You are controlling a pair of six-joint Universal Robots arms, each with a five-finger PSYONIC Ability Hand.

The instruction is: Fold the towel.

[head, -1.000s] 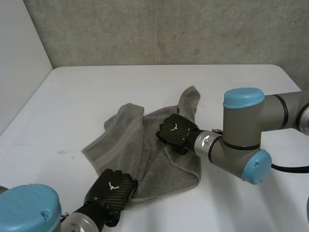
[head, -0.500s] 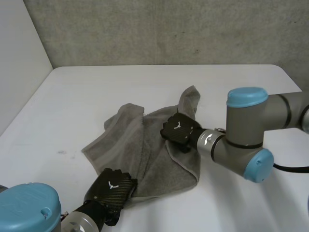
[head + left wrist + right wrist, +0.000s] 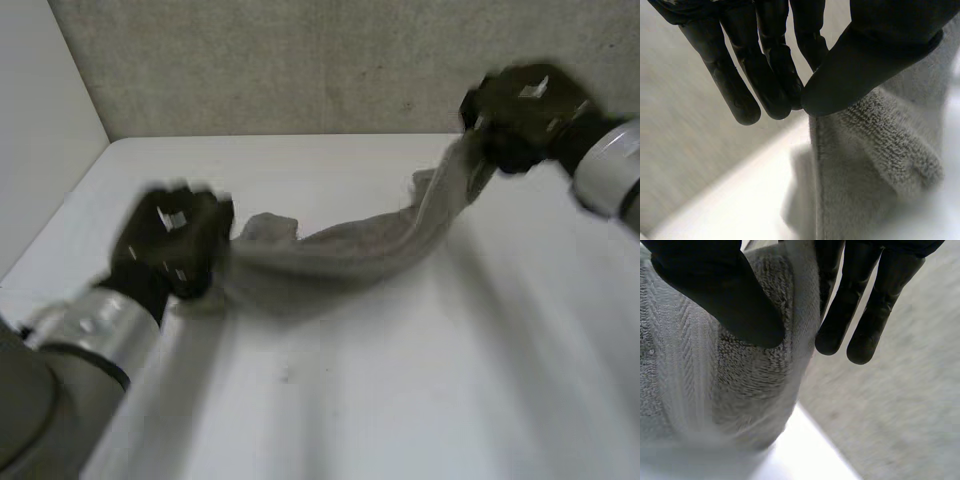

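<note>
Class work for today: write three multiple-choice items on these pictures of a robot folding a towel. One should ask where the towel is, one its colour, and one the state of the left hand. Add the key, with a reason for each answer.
1. Where is the towel?
A. Stretched between the left hand and the right hand
B. Folded in a neat square
C. Bunched wholly inside one hand

2. What colour is the towel?
A. Red
B. Grey
C. Yellow

3. What is the left hand doing?
A. It is open, apart from the towel
B. It is curled on nothing
C. It is pinching the towel between thumb and fingers

Key:
1 A: the head view shows a hand at each end of the towel.
2 B: the cloth is grey in every view.
3 C: in the left wrist view the thumb meets the fingers on the towel's edge.
</note>
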